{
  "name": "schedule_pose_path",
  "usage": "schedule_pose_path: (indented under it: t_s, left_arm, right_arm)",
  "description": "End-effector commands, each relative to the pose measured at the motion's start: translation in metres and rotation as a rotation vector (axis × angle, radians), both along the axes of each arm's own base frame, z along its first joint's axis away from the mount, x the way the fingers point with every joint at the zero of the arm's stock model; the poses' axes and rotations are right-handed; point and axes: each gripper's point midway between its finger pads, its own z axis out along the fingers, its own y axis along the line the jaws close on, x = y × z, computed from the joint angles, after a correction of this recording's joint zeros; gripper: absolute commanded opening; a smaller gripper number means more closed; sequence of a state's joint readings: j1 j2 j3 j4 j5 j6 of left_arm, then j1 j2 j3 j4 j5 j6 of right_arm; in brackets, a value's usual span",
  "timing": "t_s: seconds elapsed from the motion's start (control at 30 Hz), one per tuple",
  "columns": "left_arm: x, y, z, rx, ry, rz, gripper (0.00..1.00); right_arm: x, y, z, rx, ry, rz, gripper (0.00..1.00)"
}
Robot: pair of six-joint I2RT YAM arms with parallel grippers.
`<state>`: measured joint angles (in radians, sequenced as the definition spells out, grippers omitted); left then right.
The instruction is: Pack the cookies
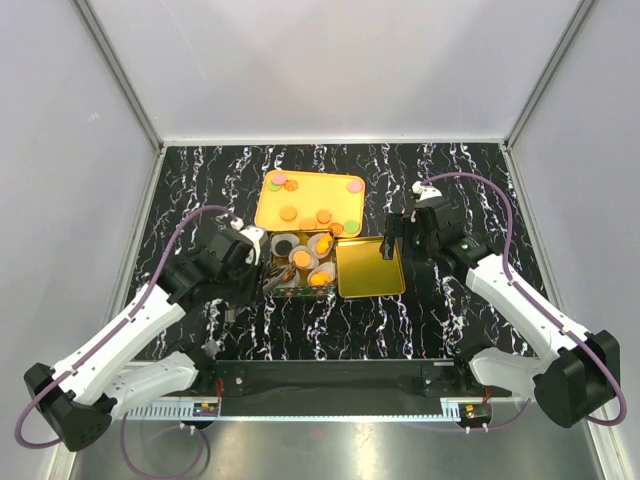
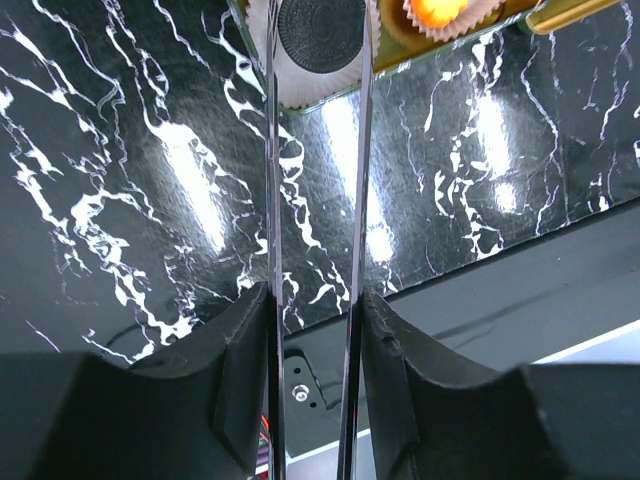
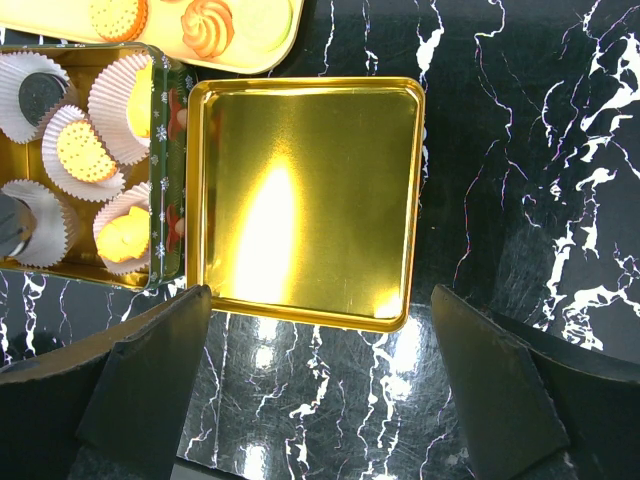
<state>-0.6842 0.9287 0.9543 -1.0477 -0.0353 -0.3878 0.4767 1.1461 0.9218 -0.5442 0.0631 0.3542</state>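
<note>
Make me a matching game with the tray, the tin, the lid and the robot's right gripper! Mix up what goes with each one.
Things:
1. tray
2. tin
3. lid
4. right gripper

What goes with them:
a. empty, shiny gold inside
b. holds white paper cups
c. open, above the lid
d. loose cookies lying on it

Pairs: 1-d, 2-b, 3-a, 4-c
</note>
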Motion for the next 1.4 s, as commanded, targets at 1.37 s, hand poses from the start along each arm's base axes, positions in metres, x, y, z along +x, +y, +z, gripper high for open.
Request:
schedule_pose_path:
  t_s: [1.37]
  left_arm:
    - [0.012,-0.012,0.016,-0.041,-0.057,0.007,0.47]
  right_arm:
    - [0.006,0.001,0.020,0.018,-0.062,0.001,1.00]
